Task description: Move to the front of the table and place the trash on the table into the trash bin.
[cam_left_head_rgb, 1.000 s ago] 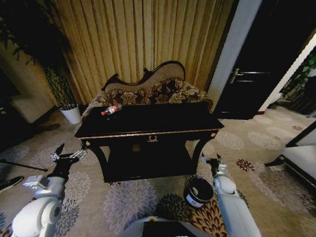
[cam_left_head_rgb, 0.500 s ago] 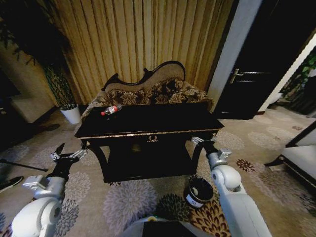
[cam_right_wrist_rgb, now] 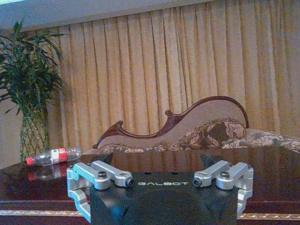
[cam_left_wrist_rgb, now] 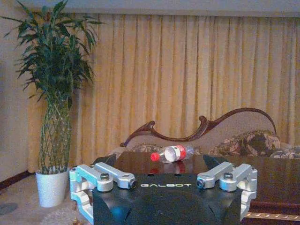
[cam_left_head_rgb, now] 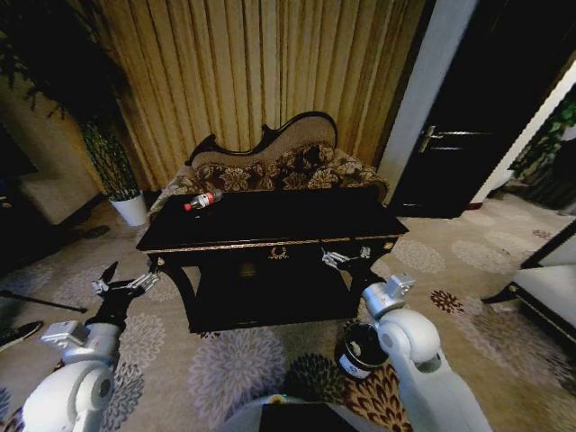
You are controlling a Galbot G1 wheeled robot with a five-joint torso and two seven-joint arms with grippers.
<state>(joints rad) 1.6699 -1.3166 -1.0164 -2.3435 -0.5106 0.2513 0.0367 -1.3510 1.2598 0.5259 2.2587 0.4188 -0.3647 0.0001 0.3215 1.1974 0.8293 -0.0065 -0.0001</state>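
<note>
Black table (cam_left_head_rgb: pixel 270 229) holds bottle (cam_left_head_rgb: pixel 203 200); right claw (cam_left_head_rgb: pixel 346 259) spread at front edge.

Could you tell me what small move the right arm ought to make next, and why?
Probably move the right pincer forward over the table edge and swing it toward the bottle. It hangs open in front of the table, higher than the tabletop, while the bottle lies on its side at the far left corner, and the trash bin stands on the floor beside that arm.
</note>
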